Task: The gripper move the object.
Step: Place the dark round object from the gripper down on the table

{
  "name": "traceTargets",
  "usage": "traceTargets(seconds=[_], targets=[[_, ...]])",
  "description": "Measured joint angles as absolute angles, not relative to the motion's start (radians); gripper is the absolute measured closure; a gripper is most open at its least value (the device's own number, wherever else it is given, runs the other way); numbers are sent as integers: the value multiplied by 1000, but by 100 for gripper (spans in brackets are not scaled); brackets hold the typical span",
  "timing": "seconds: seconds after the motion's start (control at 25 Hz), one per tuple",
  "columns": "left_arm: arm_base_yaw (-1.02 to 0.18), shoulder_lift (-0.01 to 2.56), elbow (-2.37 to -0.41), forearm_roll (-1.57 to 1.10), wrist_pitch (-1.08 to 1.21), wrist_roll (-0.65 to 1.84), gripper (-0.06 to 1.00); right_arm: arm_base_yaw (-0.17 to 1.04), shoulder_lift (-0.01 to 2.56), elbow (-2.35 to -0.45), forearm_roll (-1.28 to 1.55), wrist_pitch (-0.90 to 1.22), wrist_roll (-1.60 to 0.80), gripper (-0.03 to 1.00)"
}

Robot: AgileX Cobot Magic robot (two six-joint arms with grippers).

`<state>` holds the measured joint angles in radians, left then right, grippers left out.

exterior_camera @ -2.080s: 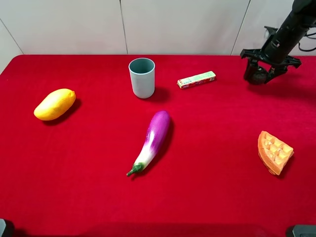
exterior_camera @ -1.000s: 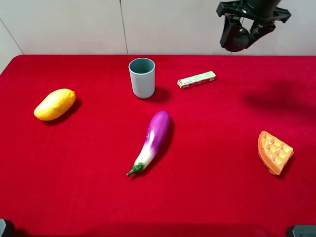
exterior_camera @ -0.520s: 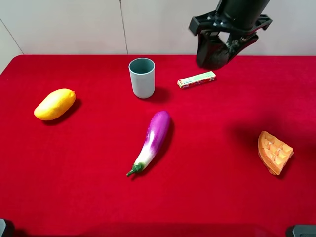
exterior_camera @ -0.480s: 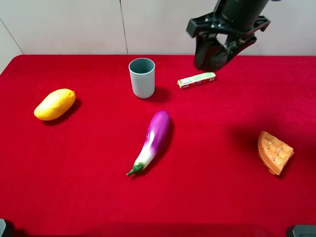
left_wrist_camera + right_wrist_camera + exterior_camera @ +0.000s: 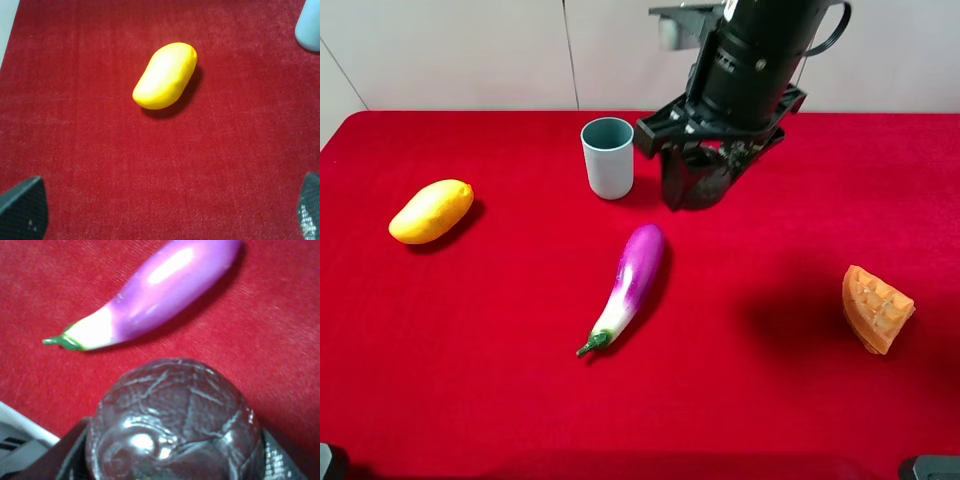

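My right gripper, a black claw on a thick black arm, hangs above the red table to the right of the grey-blue cup and the purple eggplant. It is shut on the dark mottled ball, which fills the right wrist view with the eggplant beyond it. In the high view the ball shows dark between the fingers. My left gripper's fingertips show spread wide and empty, with the yellow mango ahead of them.
The yellow mango lies at the left of the table. An orange waffle wedge lies at the right. The red cloth covers the whole table. The small snack box is hidden behind the right arm.
My right gripper has carried the ball from the far right back corner, up and leftward, then down toward the table centre near the cup. It now hides the snack box.
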<state>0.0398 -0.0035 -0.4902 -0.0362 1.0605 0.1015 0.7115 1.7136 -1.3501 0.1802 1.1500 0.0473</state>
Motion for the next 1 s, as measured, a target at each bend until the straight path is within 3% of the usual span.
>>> traceTargets(seconds=[0.6, 1.0], targets=[[40, -4, -490, -36, 1060, 101, -5, 722, 1714, -1029, 112, 777, 56, 52], [40, -4, -490, -36, 1060, 101, -5, 722, 1755, -957, 91, 627, 56, 52]])
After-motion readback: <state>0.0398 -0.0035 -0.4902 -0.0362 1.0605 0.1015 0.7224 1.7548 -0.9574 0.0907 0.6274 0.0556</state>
